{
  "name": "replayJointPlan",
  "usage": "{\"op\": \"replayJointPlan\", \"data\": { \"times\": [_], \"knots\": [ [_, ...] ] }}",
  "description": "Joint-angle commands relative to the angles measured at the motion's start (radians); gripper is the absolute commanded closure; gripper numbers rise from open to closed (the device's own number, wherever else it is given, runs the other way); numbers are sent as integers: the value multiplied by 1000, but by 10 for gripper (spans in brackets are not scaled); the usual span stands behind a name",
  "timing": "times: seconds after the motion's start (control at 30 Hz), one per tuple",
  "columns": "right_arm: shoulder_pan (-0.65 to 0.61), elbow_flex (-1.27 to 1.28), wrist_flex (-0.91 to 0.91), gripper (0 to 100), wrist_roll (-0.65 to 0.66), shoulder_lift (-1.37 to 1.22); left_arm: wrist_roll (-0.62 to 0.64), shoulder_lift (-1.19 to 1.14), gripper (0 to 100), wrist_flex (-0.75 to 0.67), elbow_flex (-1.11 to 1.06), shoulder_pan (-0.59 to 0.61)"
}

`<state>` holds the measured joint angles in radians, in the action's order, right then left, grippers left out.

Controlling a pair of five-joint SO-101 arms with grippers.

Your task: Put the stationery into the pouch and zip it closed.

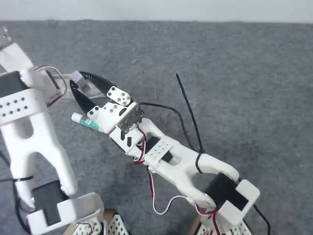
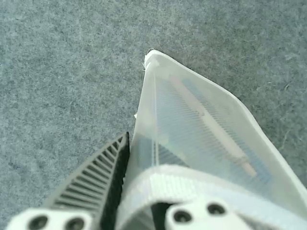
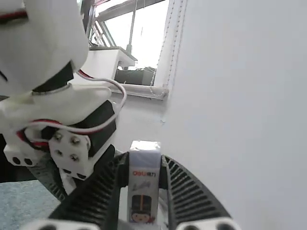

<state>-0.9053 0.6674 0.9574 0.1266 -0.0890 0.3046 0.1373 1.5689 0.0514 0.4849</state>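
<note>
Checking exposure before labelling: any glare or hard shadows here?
Right wrist view: the window is blown out, but the white eraser in the right gripper is evenly lit. High view: even light, soft shadows on the grey mat. Left wrist view: no glare; light passes through the pouch.

One pouch [image 2: 201, 124], one labelled tube [image 3: 143, 189]

Grey carpet [image 1: 254, 73] spreads below, and a white wall [image 3: 240, 96] with a window [image 3: 134, 33] stands beyond it.

It looks like a robot work room, with a grey mat [image 1: 234, 58], a white wall [image 3: 240, 96] and a window [image 3: 139, 28].
</note>
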Motion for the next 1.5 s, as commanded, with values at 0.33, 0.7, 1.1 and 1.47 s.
{"op": "replayJointPlan", "data": {
  "times": [0.33,0.7,1.1,1.47],
  "knots": [
    [-5,51,-19,876,17,33,9,5,988,-58,-15,6],
    [-5,206,-47,875,15,266,8,6,988,-57,-15,6],
    [-36,250,-392,879,-110,539,8,6,988,-57,-15,6],
    [-42,258,-486,879,-167,582,11,9,988,-34,30,41]
  ]
}}
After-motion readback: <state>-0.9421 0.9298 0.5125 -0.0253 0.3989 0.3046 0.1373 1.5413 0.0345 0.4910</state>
